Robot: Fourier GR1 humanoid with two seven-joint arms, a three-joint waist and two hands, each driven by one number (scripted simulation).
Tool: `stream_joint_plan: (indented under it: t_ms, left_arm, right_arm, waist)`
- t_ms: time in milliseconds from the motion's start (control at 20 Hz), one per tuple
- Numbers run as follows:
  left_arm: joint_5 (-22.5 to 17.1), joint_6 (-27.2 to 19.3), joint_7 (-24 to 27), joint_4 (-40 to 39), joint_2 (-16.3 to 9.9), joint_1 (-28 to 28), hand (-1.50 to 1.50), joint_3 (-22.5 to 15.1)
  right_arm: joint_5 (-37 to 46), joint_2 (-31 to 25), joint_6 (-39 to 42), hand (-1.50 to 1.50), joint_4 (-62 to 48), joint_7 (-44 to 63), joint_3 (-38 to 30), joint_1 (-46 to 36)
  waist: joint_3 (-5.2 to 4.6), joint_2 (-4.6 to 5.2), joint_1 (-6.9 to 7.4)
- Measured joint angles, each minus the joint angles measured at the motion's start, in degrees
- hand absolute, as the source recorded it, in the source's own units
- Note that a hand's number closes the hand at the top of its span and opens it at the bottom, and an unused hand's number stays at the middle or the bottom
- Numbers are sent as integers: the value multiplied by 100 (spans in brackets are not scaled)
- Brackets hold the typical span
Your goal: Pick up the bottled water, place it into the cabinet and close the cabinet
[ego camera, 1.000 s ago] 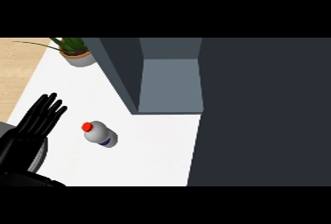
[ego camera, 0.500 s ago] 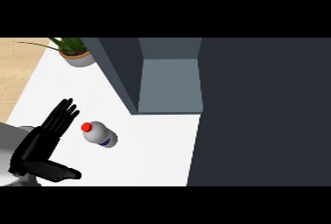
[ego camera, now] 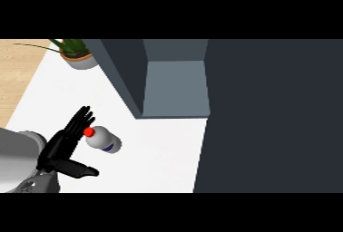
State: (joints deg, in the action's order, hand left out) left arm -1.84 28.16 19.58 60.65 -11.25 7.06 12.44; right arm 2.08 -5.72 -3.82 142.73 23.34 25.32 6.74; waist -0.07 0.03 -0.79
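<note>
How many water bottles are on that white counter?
1. The bottled water lies on the counter beside the left hand's straight fingers. The cabinet interior shows none; others may be hidden.

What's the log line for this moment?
phase: reach | left hand: open, beside bottled water | bottle: on counter | cabinet: open | right hand: unseen

Left hand (ego camera: 64, 145) now sits farther right than a second ago, straight fingers (ego camera: 81, 118) overlapping the red cap of the bottled water (ego camera: 102, 139). Thumb now juts out to the right below the bottle. More grey forearm shows at lower left.
</note>
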Motion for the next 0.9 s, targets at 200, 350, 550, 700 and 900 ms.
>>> stream_joint_plan:
  t_ms: [200,350,550,700,900]
  left_arm:
    - [196,-60,581,-849,-10,307,-150,20]
    - [331,-57,1110,-1489,-64,496,-150,42]
    - [506,-186,1678,-2312,-103,876,-150,69]
    - [567,-361,1959,-2903,-101,1234,-150,131]
    - [555,-466,2275,-3404,-116,1438,-150,208]
  right_arm:
    - [8,-45,-71,-150,16,104,-2,-105]
    - [20,-83,-92,-150,4,-41,103,17]
    - [21,-128,-116,-150,-13,-141,63,59]
    - [19,-185,-108,-150,-14,-165,57,59]
    - [4,-266,-88,-150,-9,-147,-58,14]
  waist:
    - [-1,0,-3]
    - [-1,1,-9]
    - [-1,6,-15]
    - [-4,11,-34]
    - [-4,15,-32]
